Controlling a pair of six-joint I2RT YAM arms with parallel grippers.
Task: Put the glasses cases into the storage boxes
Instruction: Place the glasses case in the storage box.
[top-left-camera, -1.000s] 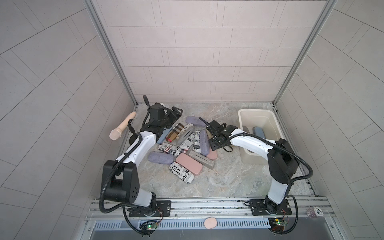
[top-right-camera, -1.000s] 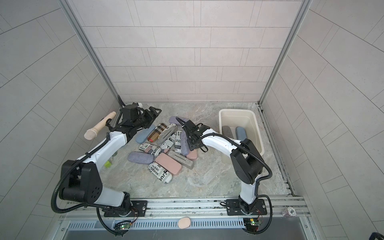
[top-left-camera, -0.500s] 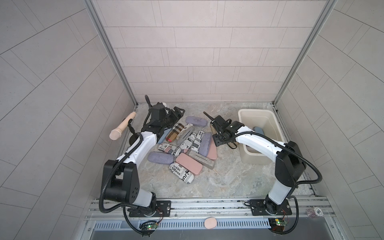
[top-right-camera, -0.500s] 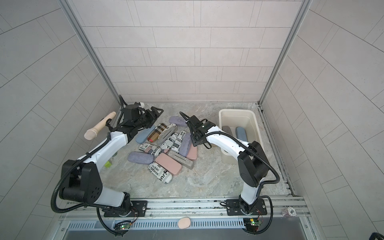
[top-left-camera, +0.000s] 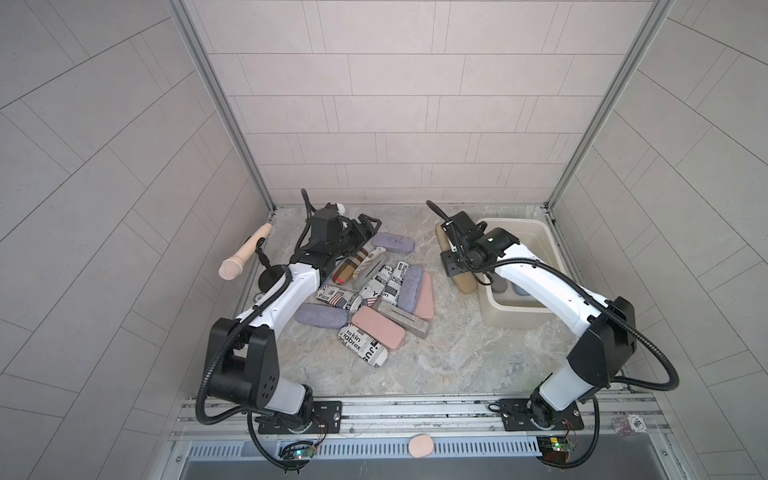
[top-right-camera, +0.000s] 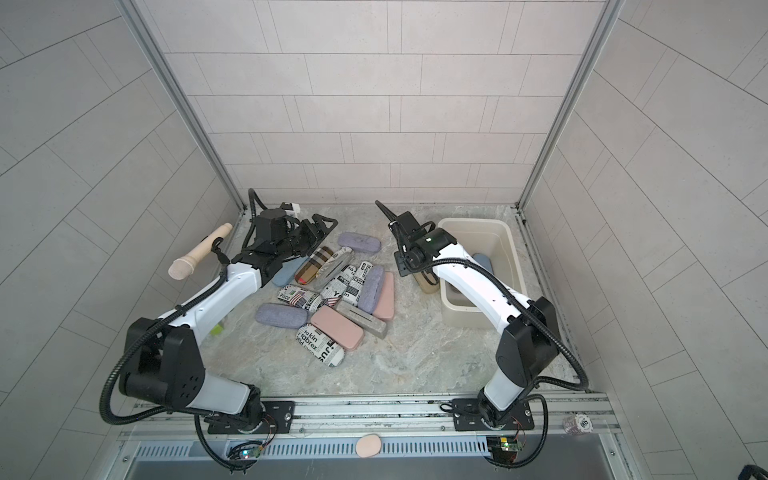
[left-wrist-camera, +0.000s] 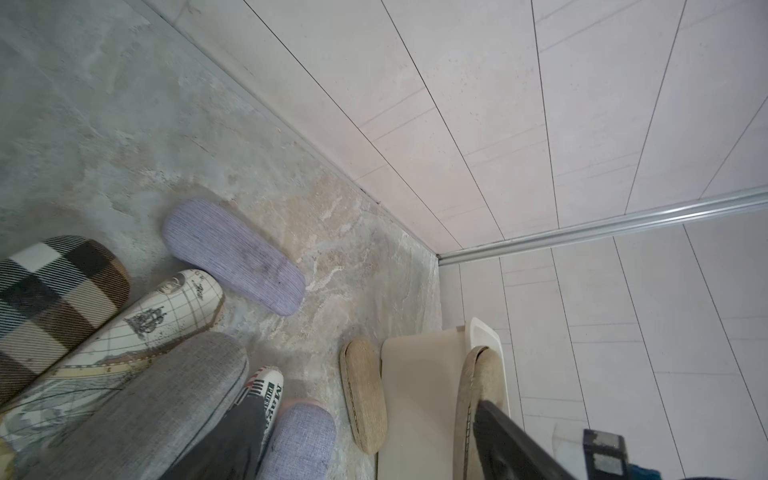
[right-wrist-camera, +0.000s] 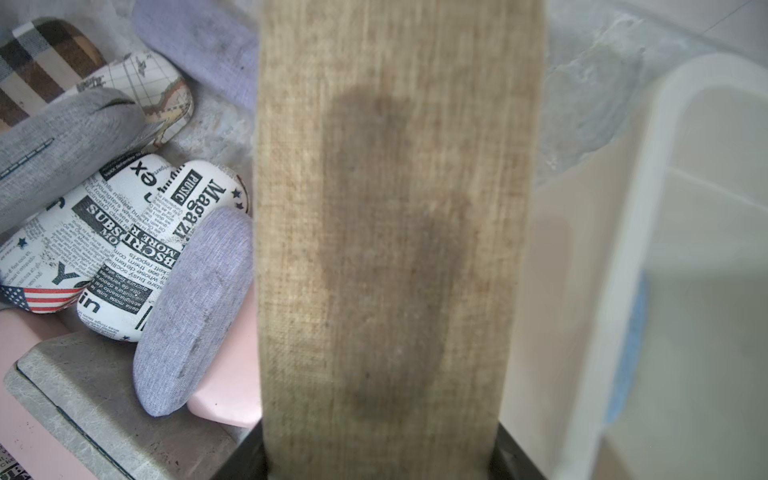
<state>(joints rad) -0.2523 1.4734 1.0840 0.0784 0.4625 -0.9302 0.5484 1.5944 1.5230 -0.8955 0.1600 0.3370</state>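
Note:
My right gripper (right-wrist-camera: 380, 461) is shut across the width of a tan woven glasses case (right-wrist-camera: 395, 249). It holds the case off the floor beside the left wall of the cream storage box (top-left-camera: 515, 318) (top-right-camera: 465, 318). A second tan case (left-wrist-camera: 363, 399) lies on the floor against that wall. Inside the box lie a blue case (top-right-camera: 482, 262) and a grey one (top-left-camera: 498, 284). Several cases form a pile mid-floor, among them pink (top-left-camera: 376, 328), purple (top-left-camera: 392, 241) and plaid (top-left-camera: 351, 270). My left gripper (top-left-camera: 365, 230) hovers open and empty over the pile's back left.
A beige handle-shaped object on a black stand (top-left-camera: 245, 257) leans at the left wall. A pink oval (top-left-camera: 420, 445) rests on the front rail. Tiled walls close in the back and both sides. Bare marble floor (top-left-camera: 457, 357) lies in front of the pile.
My right gripper has carried the tan case from above the pile rightward to the storage box's left wall. The left arm has barely moved.

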